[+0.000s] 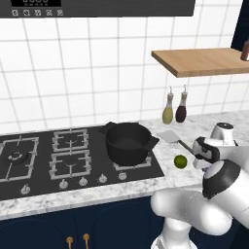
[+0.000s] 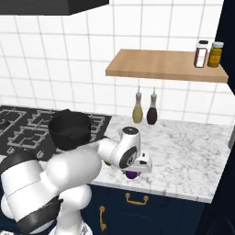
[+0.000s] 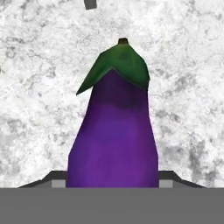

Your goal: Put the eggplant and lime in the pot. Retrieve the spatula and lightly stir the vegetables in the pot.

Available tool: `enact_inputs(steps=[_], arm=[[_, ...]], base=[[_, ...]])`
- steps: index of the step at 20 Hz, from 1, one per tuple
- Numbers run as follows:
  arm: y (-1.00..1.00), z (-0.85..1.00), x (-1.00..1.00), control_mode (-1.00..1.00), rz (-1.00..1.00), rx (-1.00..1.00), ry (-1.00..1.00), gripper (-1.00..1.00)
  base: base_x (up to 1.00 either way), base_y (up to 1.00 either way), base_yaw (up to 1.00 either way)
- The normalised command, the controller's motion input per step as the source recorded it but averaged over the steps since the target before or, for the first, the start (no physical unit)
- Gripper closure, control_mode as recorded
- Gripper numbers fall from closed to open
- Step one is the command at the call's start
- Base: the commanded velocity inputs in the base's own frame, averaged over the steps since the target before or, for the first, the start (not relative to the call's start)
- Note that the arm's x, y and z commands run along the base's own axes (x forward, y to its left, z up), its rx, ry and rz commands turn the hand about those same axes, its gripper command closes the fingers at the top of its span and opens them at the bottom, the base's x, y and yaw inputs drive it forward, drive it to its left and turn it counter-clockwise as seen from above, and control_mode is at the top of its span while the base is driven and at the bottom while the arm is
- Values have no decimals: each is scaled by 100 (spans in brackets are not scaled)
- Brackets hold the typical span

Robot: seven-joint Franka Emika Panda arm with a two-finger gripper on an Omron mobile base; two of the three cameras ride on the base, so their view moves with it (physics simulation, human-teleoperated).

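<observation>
Care matters as I centre my hand (image 2: 134, 170) around the glossy purple eggplant (image 3: 114, 131); whether it grips, I cannot tell.

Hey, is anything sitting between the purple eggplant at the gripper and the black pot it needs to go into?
Only the small yellow-green lime lies on the marble between the glossy purple eggplant and the round black pot; lifting over it should clear.

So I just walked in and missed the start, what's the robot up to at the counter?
The arm is reaching down to the marble counter right of the stove, with its gripper at the eggplant. In the hand view the eggplant sits between the fingertips, though whether they have closed on it is unclear. The lime and spatula lie on the counter beside the black pot, which looks empty.
</observation>
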Motion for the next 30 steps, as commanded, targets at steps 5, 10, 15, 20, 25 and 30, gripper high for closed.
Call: enact_inputs(steps=[5,10,15,20,25,30], arm=[[47,96,-41,-100,0,1,-5,100],[99,100,-43,-100,0,-3,-2,100],[100,100,-13,-100,0,-4,0,100],[87,88,28,-100,0,-1,-1,100],[66,47,73,-100,0,-1,0,100],[51,5,86,-100,0,0,0,100]], base=[[0,0,0],[0,0,0],[0,0,0],[0,0,0],[0,0,0],[0,0,0]])
